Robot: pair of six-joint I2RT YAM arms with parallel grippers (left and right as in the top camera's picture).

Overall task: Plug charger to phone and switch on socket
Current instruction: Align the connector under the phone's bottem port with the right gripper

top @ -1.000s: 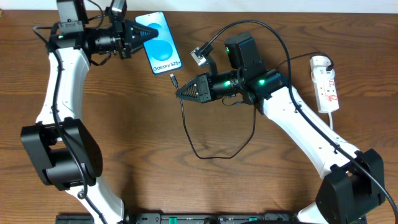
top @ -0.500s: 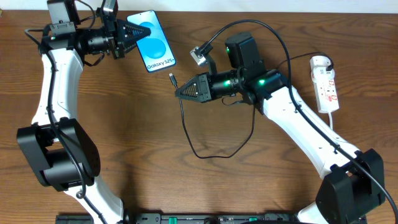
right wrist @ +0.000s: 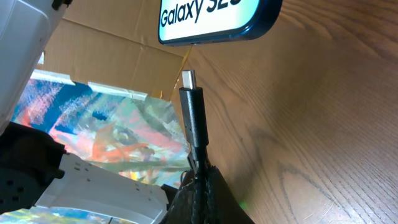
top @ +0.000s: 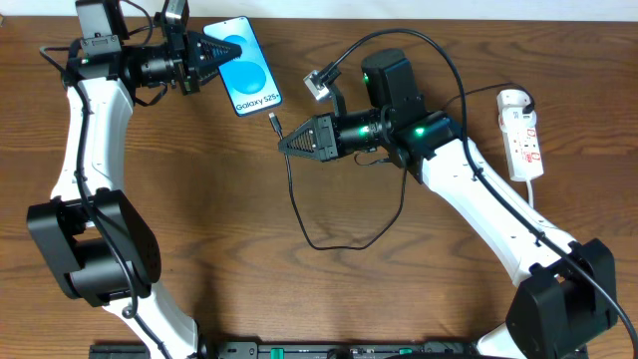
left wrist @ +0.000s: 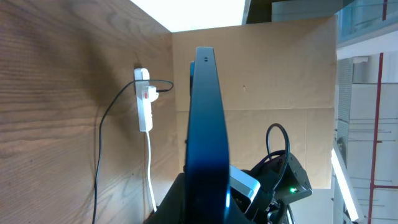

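Black charger (right wrist: 193,118) clamped in the right pincer (top: 287,144), plug just ahead, near the phone (top: 249,70). The left pincer (top: 213,56) clamps the phone

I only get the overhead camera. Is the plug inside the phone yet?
Observer: Not yet. The right wrist view shows the charger tip just short of the phone, with a gap between them.
Operator: Is the phone lying on the table?
Observer: It seems not. The left wrist view shows it edge-on, apart from the table.
Operator: Is the other end plugged into the socket?
Observer: It looks so. In the left wrist view its thin black cable ends at the socket, near one end.
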